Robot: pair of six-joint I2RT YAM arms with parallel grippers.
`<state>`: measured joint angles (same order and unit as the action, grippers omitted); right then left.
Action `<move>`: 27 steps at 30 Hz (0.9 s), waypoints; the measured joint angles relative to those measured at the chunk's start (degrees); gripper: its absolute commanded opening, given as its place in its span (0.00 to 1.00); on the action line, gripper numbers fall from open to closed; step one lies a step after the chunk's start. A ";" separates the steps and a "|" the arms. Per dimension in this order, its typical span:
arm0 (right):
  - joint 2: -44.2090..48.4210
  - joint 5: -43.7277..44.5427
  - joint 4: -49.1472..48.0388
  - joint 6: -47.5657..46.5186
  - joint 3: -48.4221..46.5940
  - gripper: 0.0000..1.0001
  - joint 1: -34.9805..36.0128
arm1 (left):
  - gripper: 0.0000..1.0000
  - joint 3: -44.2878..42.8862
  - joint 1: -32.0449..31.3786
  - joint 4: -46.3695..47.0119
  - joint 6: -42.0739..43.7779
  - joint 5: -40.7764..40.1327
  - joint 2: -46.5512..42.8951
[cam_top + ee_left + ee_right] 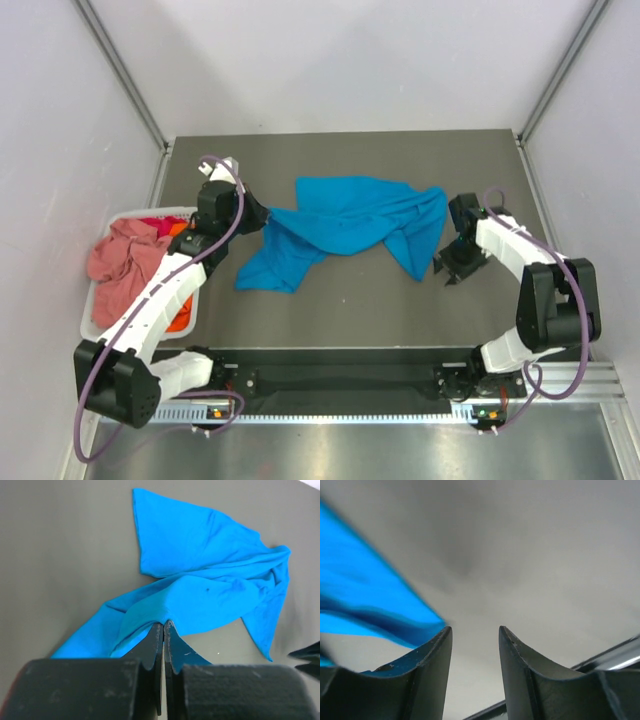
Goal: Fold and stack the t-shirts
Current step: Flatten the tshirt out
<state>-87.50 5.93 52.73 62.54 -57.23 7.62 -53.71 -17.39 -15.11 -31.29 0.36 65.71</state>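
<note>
A crumpled turquoise t-shirt sprawls twisted across the middle of the desk. The left fingers pinch its left edge tight. The right fingers stand parted, empty, beside its right corner.

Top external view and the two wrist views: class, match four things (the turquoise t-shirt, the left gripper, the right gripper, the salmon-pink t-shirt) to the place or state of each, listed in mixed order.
Column 1
1. turquoise t-shirt
2. left gripper
3. right gripper
4. salmon-pink t-shirt

Column 2
A. open, holding nothing
B. heaped in the white basket
C. crumpled on the middle of the table
D. shut on a fold of cloth

Pairs: 1-C, 2-D, 3-A, 4-B
</note>
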 measured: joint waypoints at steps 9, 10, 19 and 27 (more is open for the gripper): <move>1.44 -8.31 -7.19 10.56 7.39 0.43 0.00 | 0.00 0.52 0.00 0.50 -0.02 0.26 -2.36; 1.44 -8.81 -7.87 11.37 7.54 0.43 0.02 | 0.00 0.52 0.00 0.50 0.00 0.26 -2.47; 1.49 -10.60 -12.68 16.17 10.10 0.43 0.15 | 0.00 0.61 0.00 0.52 -0.02 0.26 -2.49; 1.49 -11.26 -14.78 19.08 11.15 0.43 1.38 | 0.00 0.63 0.00 0.55 0.00 0.28 -2.49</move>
<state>-86.02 -5.32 37.95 81.62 -46.09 8.99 -53.08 -17.39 -14.57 -31.29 0.64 63.22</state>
